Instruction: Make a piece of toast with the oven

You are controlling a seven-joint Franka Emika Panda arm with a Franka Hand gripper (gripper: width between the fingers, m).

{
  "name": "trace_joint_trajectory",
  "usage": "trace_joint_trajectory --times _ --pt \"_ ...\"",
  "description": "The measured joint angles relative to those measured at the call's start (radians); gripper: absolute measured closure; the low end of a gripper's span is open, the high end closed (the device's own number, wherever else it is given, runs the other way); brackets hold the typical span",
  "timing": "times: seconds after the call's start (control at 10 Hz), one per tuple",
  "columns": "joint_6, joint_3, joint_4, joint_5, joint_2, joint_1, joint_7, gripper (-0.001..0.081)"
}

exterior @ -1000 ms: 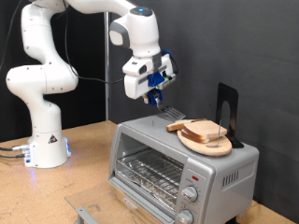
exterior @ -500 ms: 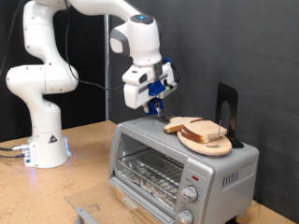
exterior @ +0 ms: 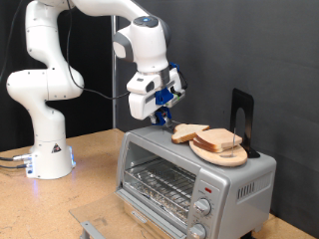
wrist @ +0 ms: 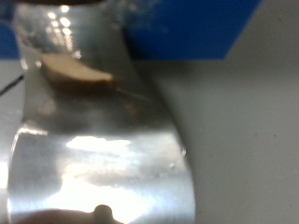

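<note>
My gripper hangs above the top of the silver oven, near its edge towards the exterior view's left. It is shut on a shiny metal spatula. One tan piece of toast lies on the spatula's far end, just above the oven top and beside the stacked slices. It also shows in the wrist view as a reflection in the metal near my fingers. The oven door is folded down open and the wire rack is bare. My blue fingers show at the top of the wrist view.
A round wooden board with the remaining stacked slices sits on the oven top. A black upright stand is behind it. Two knobs are on the oven's front. The robot base stands on the wooden table at the exterior view's left.
My gripper has moved slightly down, with the slice on the spatula still beside the stack on the board.
</note>
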Motion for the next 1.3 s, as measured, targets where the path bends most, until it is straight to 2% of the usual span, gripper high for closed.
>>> trace_joint_trajectory --times 0.3,0.7,0.9,1.3 --pt "-0.013 -0.005 -0.029 -0.009 -0.024 0.002 -0.089 0.0402" --pt "-0.012 -0.005 -0.113 0.027 -0.125 0.033 -0.142 0.0402" --pt "0.029 -0.006 -0.14 0.073 -0.154 0.04 -0.162 0.0402" --pt "0.125 -0.02 -0.143 0.103 -0.155 0.037 -0.197 0.0402"
